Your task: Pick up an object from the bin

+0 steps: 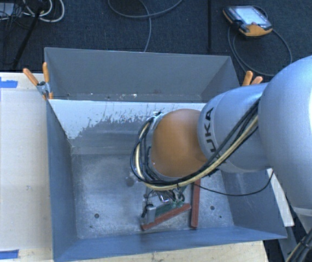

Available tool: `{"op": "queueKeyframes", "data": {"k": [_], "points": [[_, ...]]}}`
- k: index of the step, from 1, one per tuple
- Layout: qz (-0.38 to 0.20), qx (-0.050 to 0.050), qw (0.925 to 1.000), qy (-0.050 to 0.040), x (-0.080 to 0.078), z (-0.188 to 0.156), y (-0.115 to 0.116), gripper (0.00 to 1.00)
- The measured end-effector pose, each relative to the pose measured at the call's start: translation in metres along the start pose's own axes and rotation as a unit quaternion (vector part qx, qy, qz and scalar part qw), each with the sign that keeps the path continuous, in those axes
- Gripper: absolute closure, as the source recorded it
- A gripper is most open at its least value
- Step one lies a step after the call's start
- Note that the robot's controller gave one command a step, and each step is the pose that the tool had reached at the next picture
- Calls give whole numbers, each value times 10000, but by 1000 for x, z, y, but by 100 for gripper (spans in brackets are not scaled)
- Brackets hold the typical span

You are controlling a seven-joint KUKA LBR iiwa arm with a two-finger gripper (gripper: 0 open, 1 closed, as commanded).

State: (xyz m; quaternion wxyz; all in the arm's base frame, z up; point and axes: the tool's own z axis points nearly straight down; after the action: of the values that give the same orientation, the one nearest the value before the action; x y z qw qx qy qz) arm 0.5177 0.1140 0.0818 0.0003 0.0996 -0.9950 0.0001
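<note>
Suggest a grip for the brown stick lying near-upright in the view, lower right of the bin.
Probably its lower half, from straight above, across the narrow width. The stick lies flat on the bin floor, so only its long sides offer purchase. Its upper end sits under the arm, and a slanted stick nearly meets its middle from the left.

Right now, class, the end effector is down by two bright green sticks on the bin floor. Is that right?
No, the colour is wrong. The camera view shows the end effector down by two reddish-brown sticks on the bin floor.
</note>
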Motion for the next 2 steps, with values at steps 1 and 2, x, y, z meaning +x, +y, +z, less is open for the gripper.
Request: {"op": "queueKeyframes", "data": {"k": [1, 2], "points": [[-803, -3, 9968, 14, 29, -7, -17, 0], [-1553, -6, 9879, 4, 38, -9, -38, 100]]}}
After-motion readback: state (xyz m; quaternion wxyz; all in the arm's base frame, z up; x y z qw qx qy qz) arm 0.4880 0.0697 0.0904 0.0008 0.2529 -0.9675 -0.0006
